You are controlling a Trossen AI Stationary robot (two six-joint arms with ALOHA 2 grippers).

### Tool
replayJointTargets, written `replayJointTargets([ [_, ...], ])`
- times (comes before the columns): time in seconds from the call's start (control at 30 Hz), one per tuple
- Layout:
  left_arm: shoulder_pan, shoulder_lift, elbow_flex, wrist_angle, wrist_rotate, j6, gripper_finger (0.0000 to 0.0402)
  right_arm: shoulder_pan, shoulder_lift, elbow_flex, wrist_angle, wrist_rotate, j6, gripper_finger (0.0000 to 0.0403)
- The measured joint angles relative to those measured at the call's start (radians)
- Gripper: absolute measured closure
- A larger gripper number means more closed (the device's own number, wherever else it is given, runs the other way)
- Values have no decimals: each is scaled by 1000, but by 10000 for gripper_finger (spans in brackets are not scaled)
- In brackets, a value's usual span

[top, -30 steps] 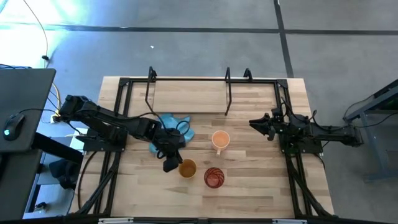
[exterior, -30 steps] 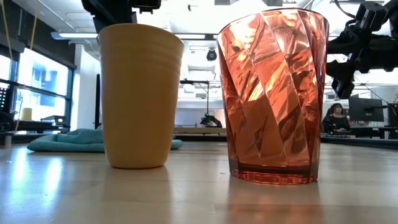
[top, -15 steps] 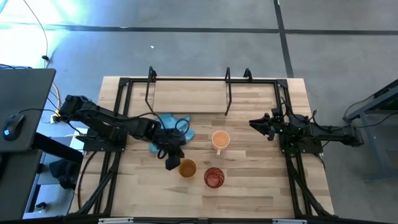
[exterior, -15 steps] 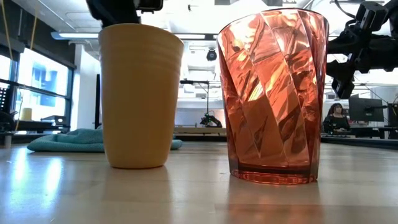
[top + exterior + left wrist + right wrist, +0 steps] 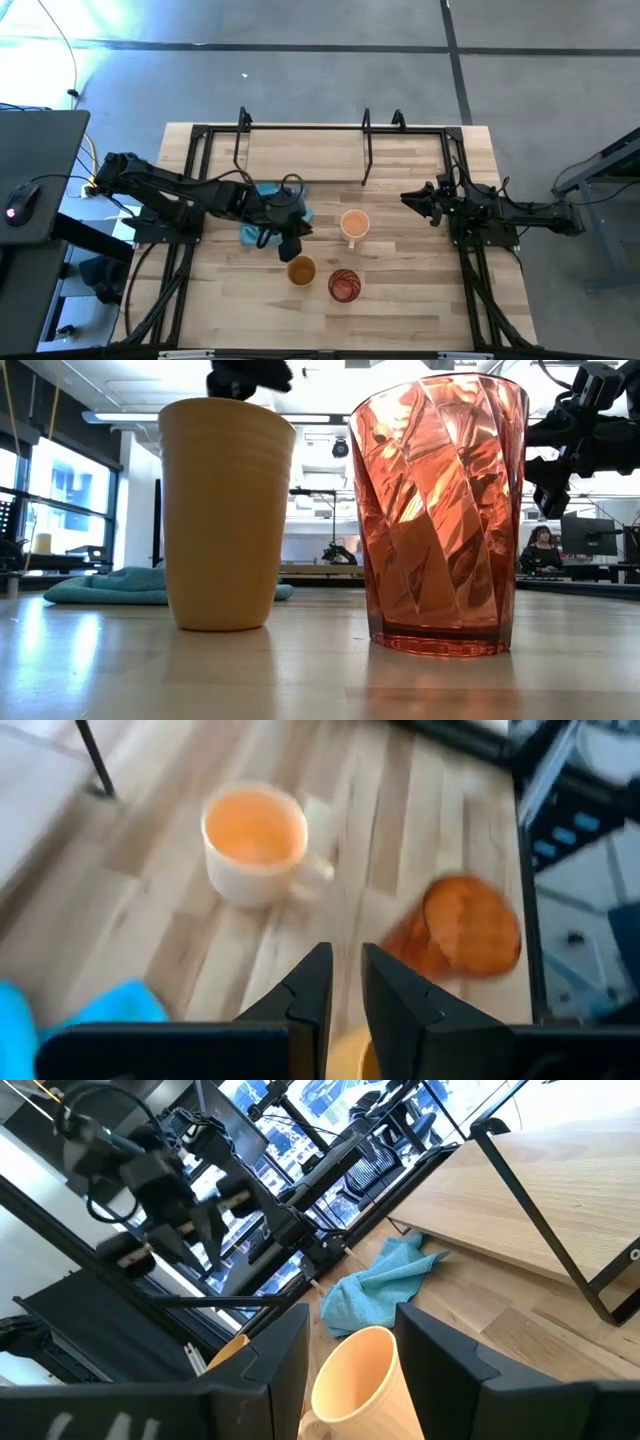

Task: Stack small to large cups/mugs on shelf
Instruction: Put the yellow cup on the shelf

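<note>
You are looking down on a wooden table (image 5: 400, 310) with the shelf (image 5: 305, 128) standing along its far edge, its thin black posts rising upright and none of the three cups on it yet. The light blue cloth (image 5: 262, 215) is lying just left of centre, partly hidden under the left arm. Next in size, the red ribbed cup (image 5: 343, 285) is standing upright nearest the front edge, mouth up; the mustard-yellow cup (image 5: 301, 271) is standing just beside it to the left, also mouth up; the light orange mug (image 5: 354, 224) is sitting behind both, towards the shelf, its pale handle pointing towards the front edge. The left gripper (image 5: 291, 251) is hovering just behind the yellow cup's rim, on the shelf side; in the left wrist view its fingers (image 5: 312, 992) are standing apart by a narrow gap and holding nothing. The cup's long axis is running vertically, so you are likely needing a reach over its rim. The right gripper (image 5: 408, 199) is waiting well to the right, apart from the mug, fingers spread and empty. The left arm is clearly the nearer to all three cups.
</note>
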Motion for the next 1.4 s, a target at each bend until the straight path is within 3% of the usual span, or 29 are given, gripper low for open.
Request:
replayJointTargets([
  [0.13, 0, 0, 73, 24, 24, -56, 355, 0, 0, 0, 0, 0, 0, 263],
  [0.23, -1, 0, 125, -23, 76, 2, 355, 0, 0, 0, 0, 0, 0, 263],
  [0.37, -27, 8, 192, -311, 22, 118, 355, 0, 0, 0, 0, 0, 0, 263],
  [0.47, -30, 12, 190, -492, 5, 110, 344, 0, 0, 0, 0, 1, -7, 263],
  [0.6, -27, 13, 173, -535, 17, 35, 294, 0, 4, 0, 1, 6, -19, 263],
  [0.83, -28, 47, 174, -511, -21, 13, 154, 0, 7, 0, 1, 7, -18, 263],
  [1.0, -28, 82, 174, -512, 48, -12, 96, 0, 13, 0, 0, 6, -16, 263],
  [1.17, -30, 111, 174, -511, 83, -35, 102, 0, 27, 0, 1, 6, -15, 263],
  [1.4, -63, 111, 176, -500, 143, -44, 181, 0, 32, 0, 0, 5, -18, 263],
])
